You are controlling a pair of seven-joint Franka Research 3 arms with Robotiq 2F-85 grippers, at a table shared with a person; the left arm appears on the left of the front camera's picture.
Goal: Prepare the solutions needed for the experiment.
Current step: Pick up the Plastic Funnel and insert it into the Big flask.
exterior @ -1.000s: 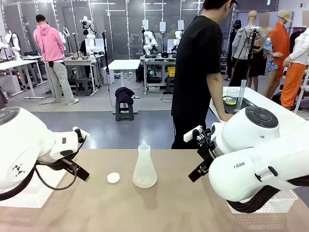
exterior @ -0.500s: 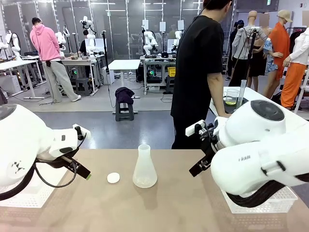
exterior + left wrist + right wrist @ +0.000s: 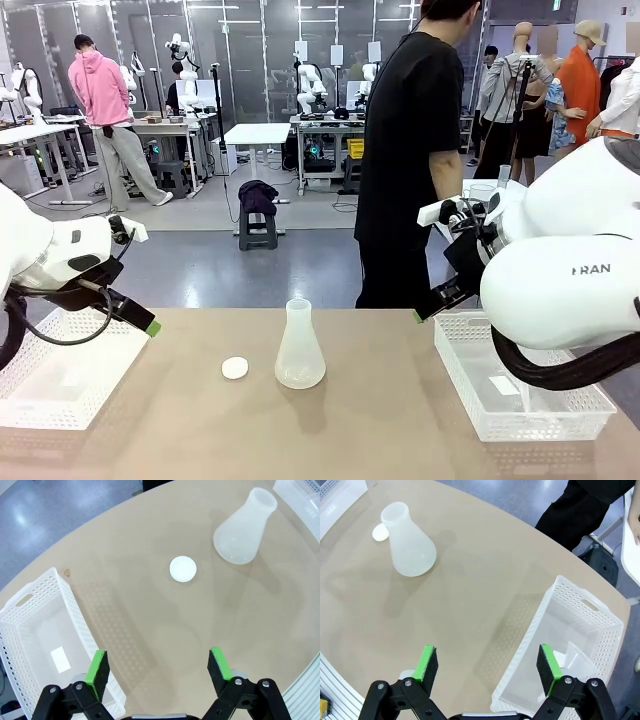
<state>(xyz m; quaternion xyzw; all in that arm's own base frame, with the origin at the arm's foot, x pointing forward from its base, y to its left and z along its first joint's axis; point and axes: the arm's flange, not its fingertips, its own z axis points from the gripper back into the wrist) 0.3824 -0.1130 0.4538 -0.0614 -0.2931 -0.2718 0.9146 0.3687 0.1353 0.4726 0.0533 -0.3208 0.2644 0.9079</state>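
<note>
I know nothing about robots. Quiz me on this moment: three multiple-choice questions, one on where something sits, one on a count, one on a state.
1. In the front view, where is the disc?
A. left of the flask
B. inside the flask
C. on the floor

2. How many white baskets stand on the table?
A. one
B. two
C. three

3. How are the left tool and right tool?
A. both open and empty
B. both shut
C. one grips the flask

Answers:
1 A: the disc lies on the table just left of the flask, apart from it.
2 B: there is a left basket and a right basket, one at each end.
3 A: each tool's jaws stand wide apart with nothing between them.
</note>
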